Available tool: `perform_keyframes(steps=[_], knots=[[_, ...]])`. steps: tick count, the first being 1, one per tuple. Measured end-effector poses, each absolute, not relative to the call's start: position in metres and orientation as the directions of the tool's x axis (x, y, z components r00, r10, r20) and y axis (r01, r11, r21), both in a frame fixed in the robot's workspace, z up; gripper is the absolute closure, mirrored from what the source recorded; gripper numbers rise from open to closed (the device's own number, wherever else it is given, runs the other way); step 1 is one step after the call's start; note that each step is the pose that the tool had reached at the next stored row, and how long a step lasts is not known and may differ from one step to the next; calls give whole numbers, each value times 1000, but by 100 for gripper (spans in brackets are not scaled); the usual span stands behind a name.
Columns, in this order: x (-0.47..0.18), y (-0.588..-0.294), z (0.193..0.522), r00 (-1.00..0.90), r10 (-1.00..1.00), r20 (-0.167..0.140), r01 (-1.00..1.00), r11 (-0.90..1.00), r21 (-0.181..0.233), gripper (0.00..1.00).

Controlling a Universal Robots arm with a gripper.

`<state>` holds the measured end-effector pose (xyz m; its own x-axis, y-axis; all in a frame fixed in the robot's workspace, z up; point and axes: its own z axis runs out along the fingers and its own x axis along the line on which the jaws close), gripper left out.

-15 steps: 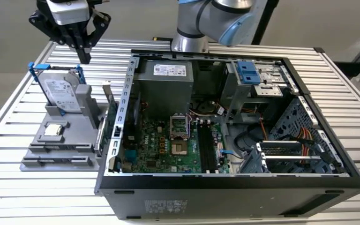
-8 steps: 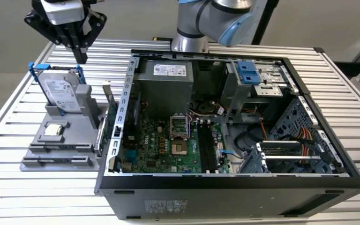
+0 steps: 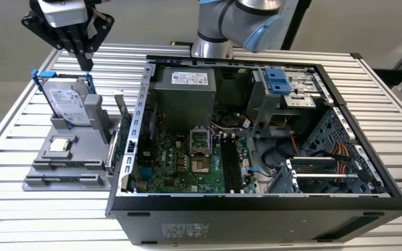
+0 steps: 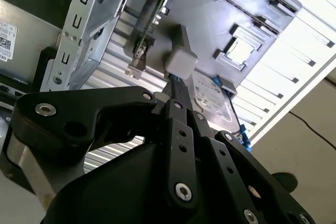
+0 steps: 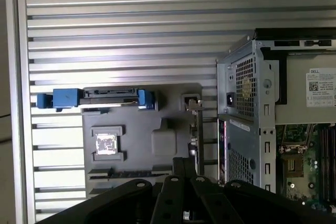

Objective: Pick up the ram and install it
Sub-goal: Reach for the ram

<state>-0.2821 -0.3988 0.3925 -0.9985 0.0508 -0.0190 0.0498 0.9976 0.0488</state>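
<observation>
The ram (image 3: 119,128) is a thin dark stick standing on edge in the grey holder (image 3: 44,180), in the long low slots at the holder's front. Both wrist views show it edge-on, in the first wrist view (image 5: 200,129) and the second wrist view (image 4: 149,22). My gripper (image 3: 86,64) hangs well above the holder, over the hard drive's end, behind the ram in the exterior view. Its black fingers (image 4: 176,103) point down and sit together with nothing between them. The motherboard's black memory slots (image 3: 230,162) lie inside the open case.
A silver hard drive (image 3: 68,102) in a blue frame stands upright on the holder, and a square silver processor chip (image 3: 61,145) lies in front of it. The open computer case (image 3: 257,209) sits to the exterior view's right on a slatted metal table (image 3: 19,225).
</observation>
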Motion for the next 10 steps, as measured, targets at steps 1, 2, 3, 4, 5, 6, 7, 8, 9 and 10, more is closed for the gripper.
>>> perform_keyframes(steps=[1,2,3,4,5,6,7,8,9,10], knots=[[-283,-399,393,-999,50,-19,50,998,49,100],[-284,-399,393,-999,50,-19,49,998,49,100],[-285,-399,392,-999,50,-19,49,998,49,100],[-286,-399,392,-999,50,-19,49,998,49,100],[-287,-399,393,-999,49,-19,48,998,49,100],[-288,-399,392,-999,49,-19,48,998,49,100],[-289,-399,393,-999,49,-19,48,998,49,100],[-290,-399,393,-999,48,-19,47,998,49,100],[-291,-399,393,-999,48,-19,47,998,49,100],[-292,-399,392,-999,48,-19,47,998,49,100]])
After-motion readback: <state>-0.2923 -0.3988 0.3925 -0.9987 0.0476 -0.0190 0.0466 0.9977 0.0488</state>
